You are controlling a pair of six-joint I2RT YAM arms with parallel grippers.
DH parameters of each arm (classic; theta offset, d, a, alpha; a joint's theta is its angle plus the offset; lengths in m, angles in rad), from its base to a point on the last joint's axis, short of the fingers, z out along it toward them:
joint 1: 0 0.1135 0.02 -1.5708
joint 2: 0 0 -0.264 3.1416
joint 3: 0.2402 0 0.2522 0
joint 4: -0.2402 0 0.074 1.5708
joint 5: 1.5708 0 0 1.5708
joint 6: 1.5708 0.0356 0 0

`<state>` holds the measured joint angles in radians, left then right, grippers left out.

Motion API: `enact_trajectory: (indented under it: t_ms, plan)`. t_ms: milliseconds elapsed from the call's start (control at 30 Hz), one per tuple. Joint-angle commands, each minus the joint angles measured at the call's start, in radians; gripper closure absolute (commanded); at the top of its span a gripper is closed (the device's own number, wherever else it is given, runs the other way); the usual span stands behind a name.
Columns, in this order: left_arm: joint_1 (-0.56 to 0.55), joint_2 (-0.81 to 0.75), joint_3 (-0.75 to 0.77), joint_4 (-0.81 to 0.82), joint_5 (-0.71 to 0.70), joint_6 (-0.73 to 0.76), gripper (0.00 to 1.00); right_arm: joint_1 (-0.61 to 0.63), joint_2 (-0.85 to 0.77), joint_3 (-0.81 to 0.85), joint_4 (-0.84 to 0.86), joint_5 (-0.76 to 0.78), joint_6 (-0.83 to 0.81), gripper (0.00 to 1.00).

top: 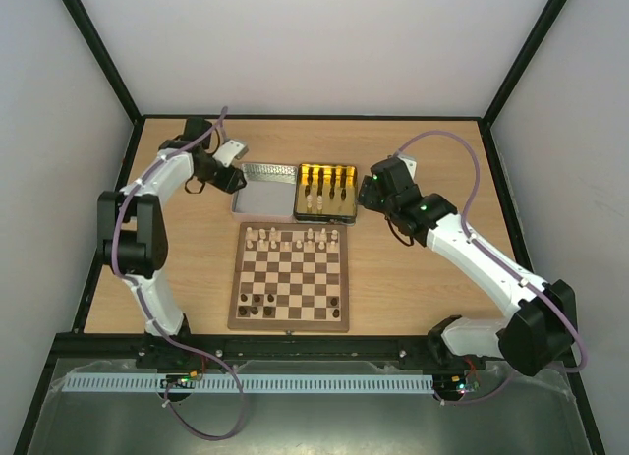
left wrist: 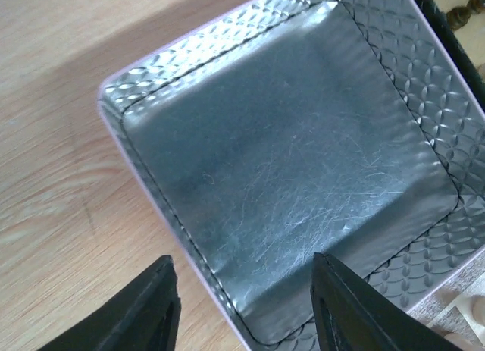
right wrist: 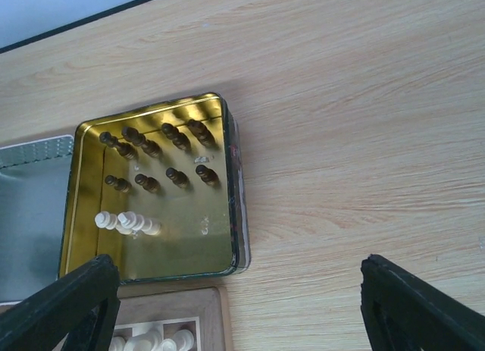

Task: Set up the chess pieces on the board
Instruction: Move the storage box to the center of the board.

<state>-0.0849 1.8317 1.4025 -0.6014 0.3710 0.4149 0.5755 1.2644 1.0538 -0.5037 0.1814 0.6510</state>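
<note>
From above, the square wooden chessboard with light and dark brown checks [top: 289, 278] lies mid-table on the pale wooden tabletop [top: 413, 288]. Just beyond it are a yellow-lined metal tin [top: 326, 191] and a silver tin lid [top: 266, 187]. Tiny pale cream chess pieces [top: 295, 238] line its far row, and a few dark brown pieces [top: 257, 300] sit near its near-left corner.

Left wrist: the left gripper [left wrist: 244, 305] hangs over the lid's corner, fingers apart — nothing pinched.

Right wrist: the right gripper [right wrist: 242, 309] is spread wide and empty by the tin — dark and pale pieces stand inside.

Wooden board [top: 305, 283], scratched embossed metal lid [left wrist: 288, 177]
</note>
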Motion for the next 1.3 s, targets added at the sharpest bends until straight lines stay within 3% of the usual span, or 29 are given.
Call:
enact_trajectory:
  t_ms: [0,267,467,733,900,1267]
  plan:
    - [-0.017,0.09,0.094,-0.097,0.074,-0.017,0.55,-0.002,0.024,0.018,-0.01,0.037,0.0,0.15]
    - [-0.05,0.217,0.137,-0.108,0.049,-0.039,0.79,-0.103,0.18,0.034,0.043,-0.063,0.023,0.1]
    - [-0.05,0.228,0.073,-0.059,-0.091,-0.031,0.8,-0.127,0.317,0.116,0.042,-0.086,0.022,0.1]
    - [-0.04,0.181,-0.052,0.006,-0.184,-0.001,0.81,-0.128,0.391,0.118,0.081,-0.164,0.004,0.11]
    - [0.028,0.176,-0.081,0.024,-0.2,0.022,0.83,-0.128,0.419,0.093,0.102,-0.208,-0.002,0.14]
    - [0.225,0.147,-0.104,0.008,-0.165,0.087,0.83,-0.128,0.471,0.056,0.145,-0.256,-0.005,0.35]
